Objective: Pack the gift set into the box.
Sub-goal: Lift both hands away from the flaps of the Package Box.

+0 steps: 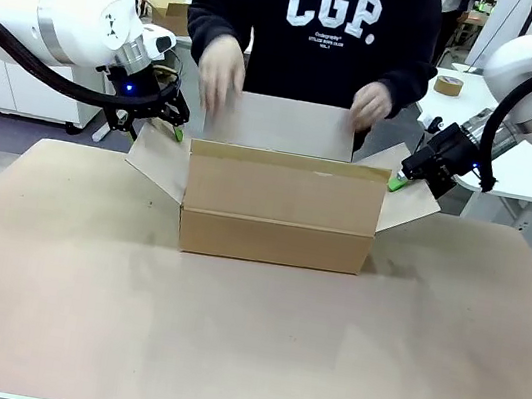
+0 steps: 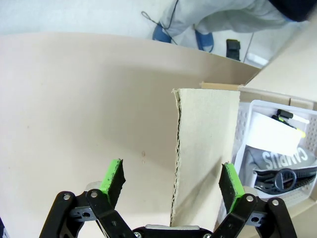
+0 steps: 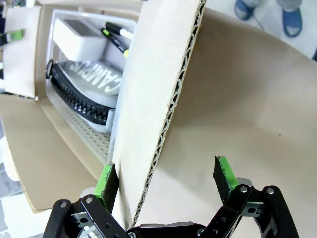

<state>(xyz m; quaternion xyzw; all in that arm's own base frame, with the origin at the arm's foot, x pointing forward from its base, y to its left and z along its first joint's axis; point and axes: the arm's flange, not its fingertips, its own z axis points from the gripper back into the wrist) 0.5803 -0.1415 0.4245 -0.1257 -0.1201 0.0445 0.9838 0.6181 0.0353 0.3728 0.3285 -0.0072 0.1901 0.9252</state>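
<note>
While my left gripper [image 1: 178, 131] and right gripper [image 1: 396, 183] gape astride the box's [image 1: 279, 212] side flaps [image 1: 158, 160], closing crooked could crumple the cardboard.

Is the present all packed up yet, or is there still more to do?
Nearly. Done: the white perforated plastic basket of gift things sits inside the large brown cardboard box. In hand: the person's hands hold the far flap, and each arm's jaws stand open astride a side flap, left and right. Left to do: fold the four open flaps shut.
</note>
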